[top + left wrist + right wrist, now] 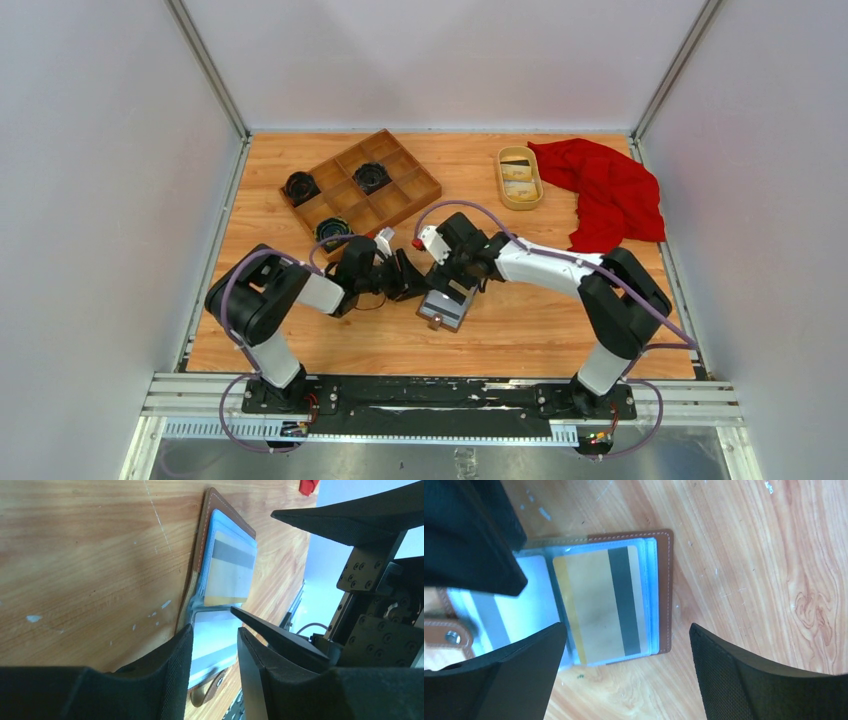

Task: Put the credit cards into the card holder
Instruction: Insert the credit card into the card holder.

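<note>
Card holder [666, 590] open flat, floppy; gold card [599, 605] thin, slick, pinch by edge. Left gripper [215, 645] part open over clear sleeve, empty; right gripper [624, 645] wide, empty.

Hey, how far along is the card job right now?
Done: two cards sit in the pockets of the open card holder. In hand: left claw is part open over the holder, empty; right claw hangs open above it, empty. Left: more cards appear to lie in the yellow dish.

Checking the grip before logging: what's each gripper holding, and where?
The left gripper is empty, part open over the brown leather card holder's strap-side half; right gripper open, empty.
</note>
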Tool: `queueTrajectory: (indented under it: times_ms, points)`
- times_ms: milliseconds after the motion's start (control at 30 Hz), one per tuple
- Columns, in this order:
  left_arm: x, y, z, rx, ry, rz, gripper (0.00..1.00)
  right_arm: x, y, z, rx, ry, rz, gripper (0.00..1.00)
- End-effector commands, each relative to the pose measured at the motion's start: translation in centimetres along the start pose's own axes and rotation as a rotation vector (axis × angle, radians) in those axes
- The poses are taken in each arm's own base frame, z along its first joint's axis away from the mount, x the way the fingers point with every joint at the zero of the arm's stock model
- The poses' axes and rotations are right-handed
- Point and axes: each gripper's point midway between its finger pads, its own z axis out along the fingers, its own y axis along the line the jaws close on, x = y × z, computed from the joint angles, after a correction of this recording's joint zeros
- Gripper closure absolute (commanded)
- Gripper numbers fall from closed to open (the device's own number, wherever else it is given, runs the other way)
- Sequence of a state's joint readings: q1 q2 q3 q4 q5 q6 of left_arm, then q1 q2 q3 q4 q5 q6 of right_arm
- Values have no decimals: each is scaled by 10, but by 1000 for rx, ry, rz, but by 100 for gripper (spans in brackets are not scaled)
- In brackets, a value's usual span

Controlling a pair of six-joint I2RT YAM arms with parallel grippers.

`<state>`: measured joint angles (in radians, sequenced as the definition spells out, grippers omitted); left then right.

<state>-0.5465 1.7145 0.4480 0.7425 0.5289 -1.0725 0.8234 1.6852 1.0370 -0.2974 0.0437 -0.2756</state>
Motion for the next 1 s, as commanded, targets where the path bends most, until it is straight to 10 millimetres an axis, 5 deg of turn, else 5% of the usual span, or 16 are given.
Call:
queueTrajectory:
  times_ms: [0,300,467,667,767,833,967]
  points:
    - [-2,-2,-10,-28,-11,28,57,2,15,-23,-178,-36,-45,3]
    - [-10,-23,-38,-27,-75,184,56,-2,15,-50,-308,-116,-96,3]
    - [-12,-38,-65,-2,-141,355,56,-11,6,-83,-356,-246,-117,3]
    - [-16,-72,-110,81,-282,652,54,-34,-21,-127,-217,-410,-205,1]
    - [-16,-85,-127,126,-361,737,27,-42,-36,-134,-142,-426,-180,0]
    - [-16,-87,-134,136,-398,736,4,-43,-29,-130,-223,-406,-161,2]
    - [-9,-81,-132,145,-376,652,0,-43,2,-108,-498,-351,-26,14]
